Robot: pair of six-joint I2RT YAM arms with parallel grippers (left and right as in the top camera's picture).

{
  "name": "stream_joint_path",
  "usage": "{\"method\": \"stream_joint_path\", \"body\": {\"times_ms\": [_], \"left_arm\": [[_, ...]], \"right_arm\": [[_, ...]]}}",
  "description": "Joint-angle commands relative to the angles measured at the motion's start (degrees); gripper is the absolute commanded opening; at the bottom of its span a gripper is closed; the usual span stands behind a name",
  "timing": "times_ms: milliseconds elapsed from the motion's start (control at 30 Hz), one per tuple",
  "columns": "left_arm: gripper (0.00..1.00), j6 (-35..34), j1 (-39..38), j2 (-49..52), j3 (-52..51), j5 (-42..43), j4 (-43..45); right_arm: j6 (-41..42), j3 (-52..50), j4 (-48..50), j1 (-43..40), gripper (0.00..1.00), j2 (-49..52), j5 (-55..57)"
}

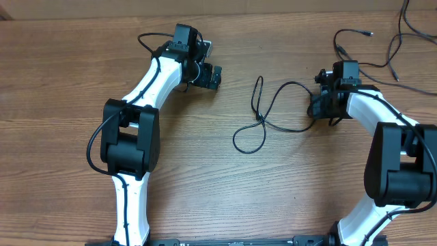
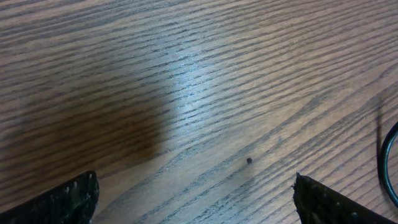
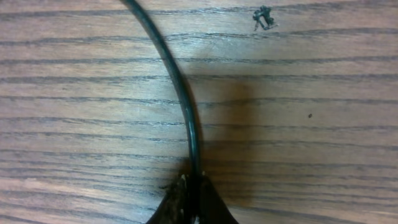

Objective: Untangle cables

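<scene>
Drawing the pinched cable (image 3: 186, 106) out slowly looks like the sound way to do this step; the right gripper (image 3: 193, 190) is clamped on that thin black cable, fingertips pressed together with the strand running up from between them; a low, steady pull toward the right edge of the table (image 1: 218, 198) should let the loops open rather than tighten, whereas a jerk could cinch the crossing into a knot.

That cable lies near the middle of the surface: a narrow loop pointing to the far edge and a rounder loop nearer the front edge, the strands crossing between them; its right end reaches the right gripper. The other cables (image 1: 354, 31) lie at the far right corner, apart from it, one ending in a small plug.

The left gripper (image 1: 208, 75) hangs over the far left part, spread wide and holding nothing; only bare wood shows between its fingers (image 2: 68, 199); it could pin the loops if the whole cable starts to drag.

The cable looks smooth, round in section and limp enough to lie in soft curves; the table is wood-grained with a faint sheen, with little to snag on.
</scene>
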Motion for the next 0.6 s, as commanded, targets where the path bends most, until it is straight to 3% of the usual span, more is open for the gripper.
{"method": "stream_joint_path", "body": {"times_ms": [0, 267, 567], "left_arm": [[1.00, -1.0, -0.3, -0.4, 1.3, -0.5, 0.2], [1.00, -1.0, -0.3, -0.4, 1.3, -0.6, 0.2], [1.00, -1.0, -0.3, -0.4, 1.3, -0.6, 0.2]], "right_arm": [[-0.2, -2.4, -0.7, -0.1, 0.04, 5.1, 3.1], [-0.2, -1.1, -2.6, -0.1, 0.04, 5.1, 4.8], [4.5, 7.8, -17.7, -0.1, 0.04, -0.4, 2.4]]}}
